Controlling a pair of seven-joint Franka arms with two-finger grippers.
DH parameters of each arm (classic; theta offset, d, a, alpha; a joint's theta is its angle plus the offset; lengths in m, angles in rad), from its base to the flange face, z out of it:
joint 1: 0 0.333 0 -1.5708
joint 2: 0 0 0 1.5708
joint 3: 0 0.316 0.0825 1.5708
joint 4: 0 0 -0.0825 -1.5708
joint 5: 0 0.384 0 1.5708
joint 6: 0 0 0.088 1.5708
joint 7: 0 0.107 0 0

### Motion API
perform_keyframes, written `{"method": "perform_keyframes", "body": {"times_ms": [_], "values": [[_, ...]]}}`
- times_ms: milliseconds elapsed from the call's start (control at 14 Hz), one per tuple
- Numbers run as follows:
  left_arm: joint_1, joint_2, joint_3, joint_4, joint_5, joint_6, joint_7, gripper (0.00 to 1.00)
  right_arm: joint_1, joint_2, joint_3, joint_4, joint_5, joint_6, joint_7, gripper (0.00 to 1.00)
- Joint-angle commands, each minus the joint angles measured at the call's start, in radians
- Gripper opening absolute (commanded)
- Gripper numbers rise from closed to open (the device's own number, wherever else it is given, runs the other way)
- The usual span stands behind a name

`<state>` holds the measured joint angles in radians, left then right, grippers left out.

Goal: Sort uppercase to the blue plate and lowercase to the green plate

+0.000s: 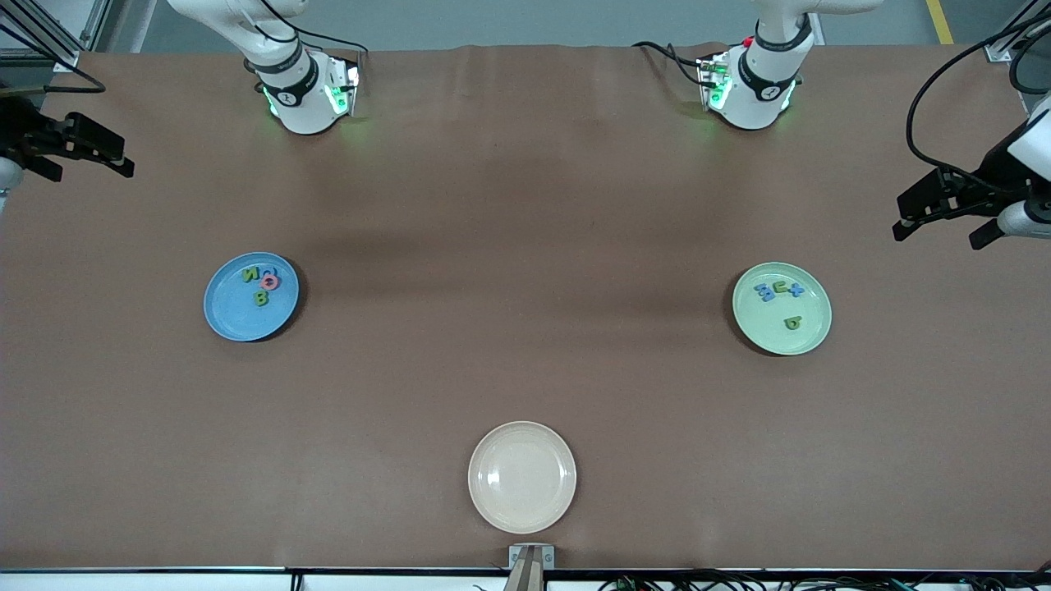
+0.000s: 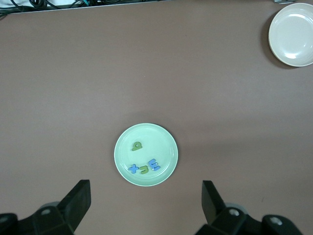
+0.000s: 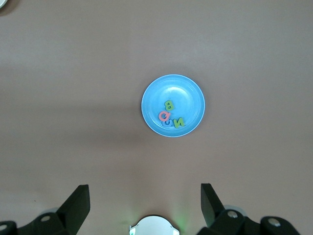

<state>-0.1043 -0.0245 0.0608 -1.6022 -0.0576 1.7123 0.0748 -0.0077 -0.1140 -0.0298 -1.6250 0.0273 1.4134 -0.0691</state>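
Left pincer point(image 2: 145, 205) and right pincer point(image 3: 145, 205), fingers apart, empty, raised at table point(image 1: 525, 205) ends. Uppercase point(image 3: 169, 116) on blue plate point(image 3: 151, 93), G partly hidden under Q; lowercase point(image 2: 144, 161) on green plate point(image 2: 161, 134).

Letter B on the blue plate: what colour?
Green. The B lies on the blue plate by a pinkish-red letter; right wrist view shows it best.

I see a brown, matte, paper-covered worktop point(image 1: 525, 205) under even light, grey floor point(image 1: 525, 20) along its edge.
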Motion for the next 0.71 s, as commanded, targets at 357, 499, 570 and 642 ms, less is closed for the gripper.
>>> {"method": "perform_keyframes", "body": {"times_ms": [357, 499, 570, 642], "values": [[-0.008, -0.017, -0.007, -0.005, 0.058, 0.006, 0.007, 1.00, -0.021, -0.056, 0.013, -0.056, -0.012, 0.033, -0.003, 1.00], [-0.003, -0.017, -0.007, 0.001, 0.048, 0.004, 0.008, 1.00, -0.024, -0.056, 0.013, -0.053, -0.010, 0.047, -0.003, 1.00], [-0.005, -0.017, -0.007, 0.004, 0.045, 0.004, 0.008, 1.00, -0.026, -0.056, 0.011, -0.053, -0.012, 0.050, -0.003, 1.00], [-0.005, -0.017, -0.007, 0.004, 0.045, 0.004, 0.008, 1.00, -0.026, -0.056, 0.011, -0.053, -0.010, 0.053, 0.002, 1.00]]}}
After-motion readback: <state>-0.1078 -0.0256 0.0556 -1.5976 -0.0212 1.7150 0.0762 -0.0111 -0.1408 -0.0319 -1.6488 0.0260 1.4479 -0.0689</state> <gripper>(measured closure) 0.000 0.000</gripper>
